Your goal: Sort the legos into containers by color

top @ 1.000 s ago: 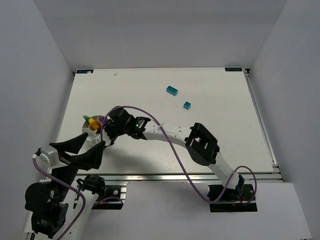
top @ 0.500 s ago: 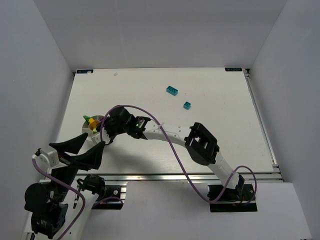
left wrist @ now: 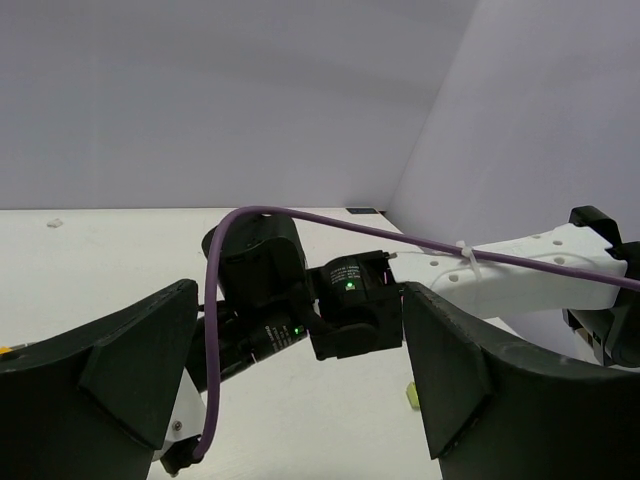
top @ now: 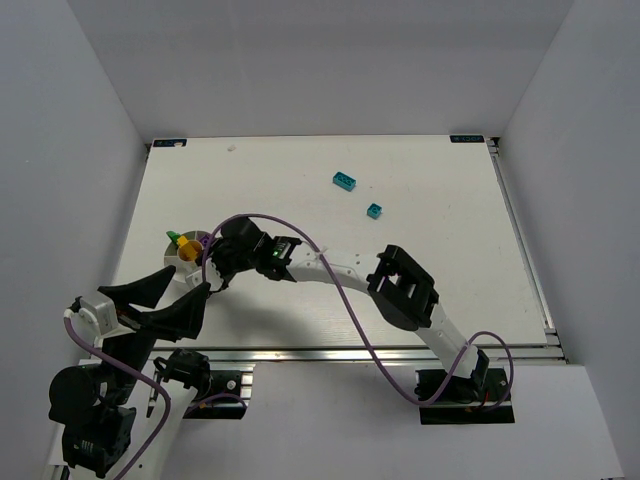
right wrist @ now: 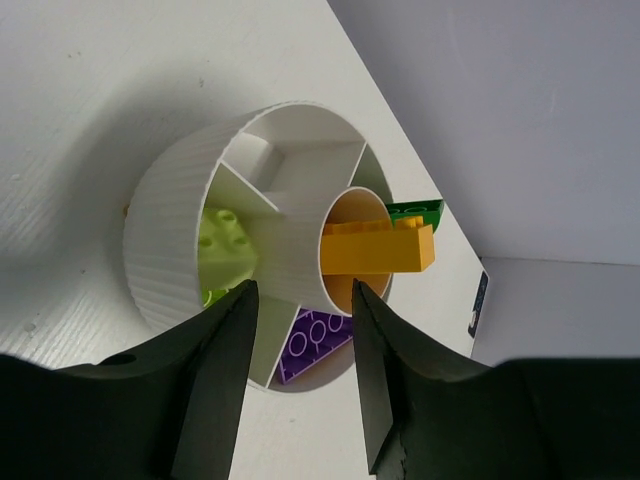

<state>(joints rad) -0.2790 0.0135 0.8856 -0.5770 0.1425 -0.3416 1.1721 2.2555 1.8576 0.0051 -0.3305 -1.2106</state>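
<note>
This looks like a robotics lab test cell. A white worktop [top: 430, 180] is boxed in on three sides by plain pale panels [top: 320, 70]. An aluminium rail [top: 300, 353] runs along its near edge. The left arm [top: 85, 395] and right arm [top: 405, 290] are bolted there, with purple cable [left wrist: 300, 211] looped over them.

right end effector [right wrist: 300, 297] shifted slightly rightward, a little more of the white bowl [top: 173, 254] uncovered

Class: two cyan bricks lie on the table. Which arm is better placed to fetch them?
Probably the right. Its open, empty pincer is at the bowl, and the bricks lie toward its side; the left pincer sits back near its base.
</note>
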